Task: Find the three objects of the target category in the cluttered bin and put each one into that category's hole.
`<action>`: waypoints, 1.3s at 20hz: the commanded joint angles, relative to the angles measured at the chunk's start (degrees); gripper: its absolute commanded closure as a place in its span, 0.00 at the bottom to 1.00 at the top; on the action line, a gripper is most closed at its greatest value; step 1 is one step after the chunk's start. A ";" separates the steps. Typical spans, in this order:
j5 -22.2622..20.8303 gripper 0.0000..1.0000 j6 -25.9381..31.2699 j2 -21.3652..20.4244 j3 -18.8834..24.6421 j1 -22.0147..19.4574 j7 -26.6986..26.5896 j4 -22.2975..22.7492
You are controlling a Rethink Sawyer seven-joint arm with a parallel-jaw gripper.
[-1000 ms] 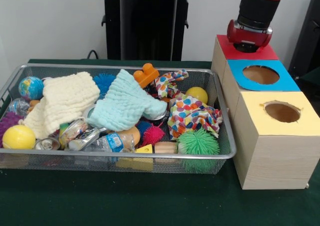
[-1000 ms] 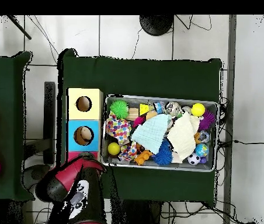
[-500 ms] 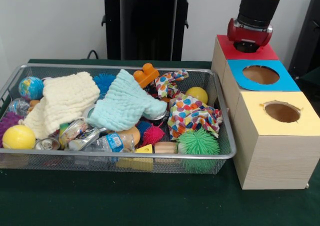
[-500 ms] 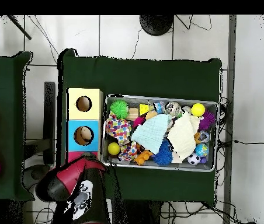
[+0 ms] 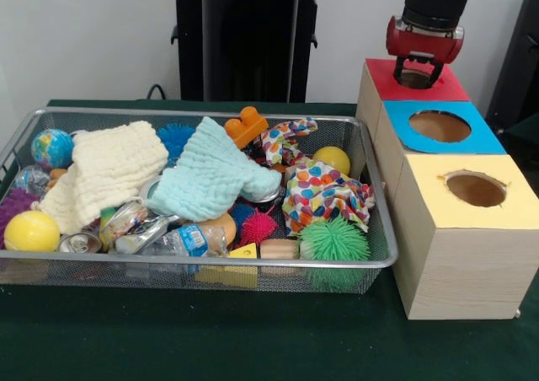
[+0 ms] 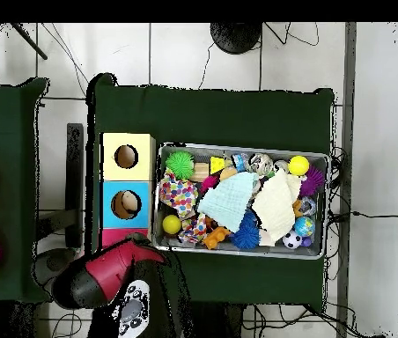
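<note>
Your claw (image 5: 418,71) hangs just over the red box (image 5: 438,86), with two small fingers apart and nothing in them. It is close to the wire bin (image 5: 375,229), where the toys to sort lie. You can't tell which kind is wanted. The cloths (image 5: 215,179) cover some toys, so a grab there may lift cloth instead. A low swing could bump the bin's rim or the blue box (image 5: 484,141).

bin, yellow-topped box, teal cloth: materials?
Bin: metal wire mesh, shiny silver rim. Yellow-topped box: pale wood by its visible grain, possibly veneer; the top looks like matte card. Teal cloth: soft crinkled fabric, likely cotton muslin.
</note>
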 commanded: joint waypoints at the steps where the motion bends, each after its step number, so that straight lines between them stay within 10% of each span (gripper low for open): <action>1: 3.10 0.00 7.32 -4.46 4.42 -2.66 -1.92 2.40; 26: 5.53 0.00 17.25 -12.89 5.36 -3.13 -4.44 2.43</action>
